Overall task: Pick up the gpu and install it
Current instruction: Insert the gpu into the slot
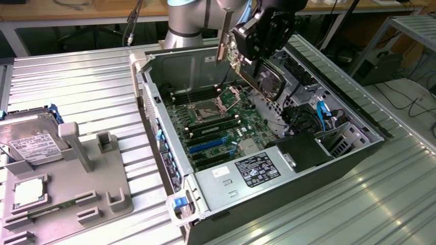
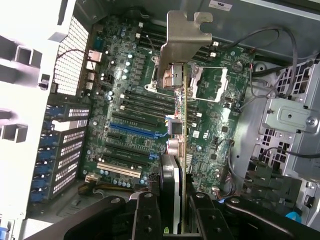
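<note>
Clamping the gpu [image 2: 187, 37] edge-on — the hand [image 2: 175, 212] covers one end.

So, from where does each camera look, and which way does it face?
Exterior view: off the arm, high beside the open computer case, looking down into it; the arm and the pincer holding the gpu show.
Wrist view: on the wrist, looking down along the gpu at the motherboard; the pincer fingers show.
Both share the gpu, the motherboard and the computer case.
</note>
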`<action>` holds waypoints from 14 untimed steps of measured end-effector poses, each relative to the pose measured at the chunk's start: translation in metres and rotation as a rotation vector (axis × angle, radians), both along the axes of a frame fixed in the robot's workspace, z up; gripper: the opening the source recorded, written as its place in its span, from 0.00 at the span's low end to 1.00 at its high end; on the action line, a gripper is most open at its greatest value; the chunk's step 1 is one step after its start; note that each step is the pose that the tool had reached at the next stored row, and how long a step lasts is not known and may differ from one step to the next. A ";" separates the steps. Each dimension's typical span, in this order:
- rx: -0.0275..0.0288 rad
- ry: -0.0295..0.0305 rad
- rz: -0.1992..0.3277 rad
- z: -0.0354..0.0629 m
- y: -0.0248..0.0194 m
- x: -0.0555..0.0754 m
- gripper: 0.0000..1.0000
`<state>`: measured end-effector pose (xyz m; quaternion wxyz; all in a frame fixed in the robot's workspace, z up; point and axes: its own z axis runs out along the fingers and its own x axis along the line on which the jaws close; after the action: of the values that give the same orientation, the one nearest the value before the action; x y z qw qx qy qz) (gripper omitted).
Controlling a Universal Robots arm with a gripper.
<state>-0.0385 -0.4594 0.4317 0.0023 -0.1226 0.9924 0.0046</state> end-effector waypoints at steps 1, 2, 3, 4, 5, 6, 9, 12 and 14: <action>0.0000 0.0000 0.006 0.0000 -0.0001 0.000 0.28; 0.0000 0.0000 0.012 0.0000 -0.0002 0.000 0.28; 0.0000 0.0000 0.019 0.0000 -0.0003 0.000 0.28; 0.0000 0.0000 0.025 0.0000 -0.0004 0.000 0.28; 0.0000 0.0000 0.031 0.0000 -0.0005 0.000 0.28; 0.0000 0.0000 0.037 0.0000 -0.0006 0.000 0.28; 0.0000 0.0000 0.051 0.0000 -0.0006 0.000 0.28; 0.0000 0.0000 0.061 0.0000 -0.0007 0.000 0.28; 0.0000 0.0000 0.067 0.0000 -0.0007 0.000 0.28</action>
<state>-0.0386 -0.4601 0.4317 0.0022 -0.1558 0.9878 0.0046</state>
